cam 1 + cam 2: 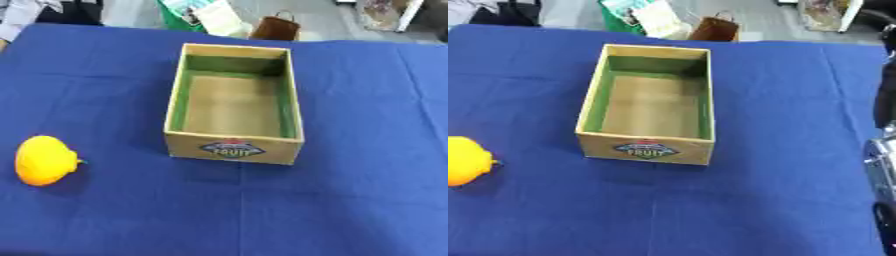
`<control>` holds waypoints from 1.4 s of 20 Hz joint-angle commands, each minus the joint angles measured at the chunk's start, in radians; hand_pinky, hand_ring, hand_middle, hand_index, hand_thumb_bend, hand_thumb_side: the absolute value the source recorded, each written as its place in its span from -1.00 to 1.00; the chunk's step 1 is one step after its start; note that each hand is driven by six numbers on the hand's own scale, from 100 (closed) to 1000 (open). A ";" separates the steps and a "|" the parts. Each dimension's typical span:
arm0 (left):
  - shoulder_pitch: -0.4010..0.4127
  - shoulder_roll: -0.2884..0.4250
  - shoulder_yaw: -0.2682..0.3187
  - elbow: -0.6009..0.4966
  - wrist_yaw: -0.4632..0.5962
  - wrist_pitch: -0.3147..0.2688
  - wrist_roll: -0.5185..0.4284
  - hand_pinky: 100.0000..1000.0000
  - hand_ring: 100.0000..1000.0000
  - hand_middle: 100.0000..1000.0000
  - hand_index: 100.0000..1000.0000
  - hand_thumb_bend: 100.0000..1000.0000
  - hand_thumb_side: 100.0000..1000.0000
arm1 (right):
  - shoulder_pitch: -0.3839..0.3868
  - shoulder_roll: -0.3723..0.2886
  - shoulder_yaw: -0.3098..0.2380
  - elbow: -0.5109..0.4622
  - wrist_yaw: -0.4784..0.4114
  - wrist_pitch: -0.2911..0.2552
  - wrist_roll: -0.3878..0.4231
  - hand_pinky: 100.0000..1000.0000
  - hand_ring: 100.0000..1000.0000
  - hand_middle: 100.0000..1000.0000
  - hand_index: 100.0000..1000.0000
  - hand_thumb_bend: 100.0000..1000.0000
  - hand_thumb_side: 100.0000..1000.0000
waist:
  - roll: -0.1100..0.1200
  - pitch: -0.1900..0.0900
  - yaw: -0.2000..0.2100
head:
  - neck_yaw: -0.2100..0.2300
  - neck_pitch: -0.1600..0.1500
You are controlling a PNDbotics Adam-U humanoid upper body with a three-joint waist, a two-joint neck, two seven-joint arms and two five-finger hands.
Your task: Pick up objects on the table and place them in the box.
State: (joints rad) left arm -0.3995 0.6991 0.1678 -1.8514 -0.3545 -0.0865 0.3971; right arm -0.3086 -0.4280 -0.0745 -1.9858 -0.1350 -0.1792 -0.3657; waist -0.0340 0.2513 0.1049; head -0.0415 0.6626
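Nearest the robot there's just blue tablecloth (350, 210), wrinkled a bit, with nothing sitting on that front strip. At the right edge of the right eye view a stretch of the robot's right arm (883, 150) shows — black up top, silver lower down — but the hand itself isn't in either picture, so there's no telling whether its fingers are spread or curled. The left hand doesn't show at all.

Well off to the left of that arm, near the table's left edge, sits a yellow-orange rounded object (45, 160) with a small stem nub on its right side, resting on the cloth and touched by nothing.

Between it and the arm, a bit farther back, stands the box (234, 148) — wooden, open-topped, green inner walls, a "FRUIT" label on the near face, nothing inside.

Beyond the far table edge there's a brown bag (276, 27) and some green-and-white stuff (206, 15) on the floor.
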 commanded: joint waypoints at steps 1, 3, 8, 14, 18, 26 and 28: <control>-0.026 0.106 -0.032 0.033 -0.047 0.031 -0.032 -0.01 0.09 0.10 0.60 -0.86 0.54 | -0.015 -0.033 -0.008 -0.014 -0.003 -0.001 0.002 0.45 0.40 0.30 0.53 -1.00 1.00 | 0.003 -0.016 0.001 | 0.001 -0.017; -0.038 0.149 -0.064 0.062 -0.074 0.050 -0.058 -0.01 0.10 0.12 0.62 -0.82 0.57 | -0.016 -0.036 -0.007 -0.014 -0.003 -0.001 0.003 0.45 0.40 0.30 0.53 -1.00 1.00 | 0.003 -0.016 0.000 | -0.002 -0.018; -0.062 0.249 -0.155 0.142 -0.144 0.075 -0.128 0.08 0.20 0.25 0.74 -0.66 0.67 | -0.019 -0.040 -0.002 -0.014 -0.005 -0.001 0.007 0.45 0.40 0.30 0.53 -1.00 1.00 | 0.005 -0.015 -0.009 | -0.005 -0.017; -0.089 0.296 -0.288 0.251 -0.229 0.062 -0.213 0.18 0.34 0.39 0.81 -0.08 0.81 | -0.021 -0.042 0.004 -0.014 -0.007 0.001 0.013 0.45 0.40 0.30 0.53 -1.00 1.00 | 0.009 -0.012 -0.021 | -0.010 -0.014; -0.102 0.298 -0.347 0.301 -0.285 0.039 -0.270 0.22 0.38 0.43 0.82 0.34 0.85 | -0.020 -0.043 0.005 -0.014 -0.007 0.002 0.014 0.45 0.40 0.30 0.53 -1.00 1.00 | 0.011 -0.012 -0.024 | -0.009 -0.010; -0.105 0.281 -0.373 0.367 -0.400 -0.040 -0.384 0.28 0.46 0.53 0.88 0.63 0.94 | -0.017 -0.042 0.007 -0.014 -0.007 0.005 0.016 0.45 0.40 0.29 0.53 -1.00 1.00 | 0.008 -0.014 -0.020 | 0.000 -0.011; -0.102 0.278 -0.375 0.375 -0.428 -0.064 -0.412 0.30 0.49 0.56 0.90 0.71 0.94 | -0.016 -0.042 0.007 -0.014 -0.007 0.005 0.016 0.45 0.40 0.29 0.53 -1.00 1.00 | 0.008 -0.014 -0.019 | 0.005 -0.012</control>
State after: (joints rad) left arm -0.4916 0.9502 -0.2133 -1.4756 -0.7635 -0.1389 0.0017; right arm -0.3166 -0.4411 -0.0633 -1.9858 -0.1378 -0.1744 -0.3523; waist -0.0292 0.2528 0.0849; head -0.0416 0.6571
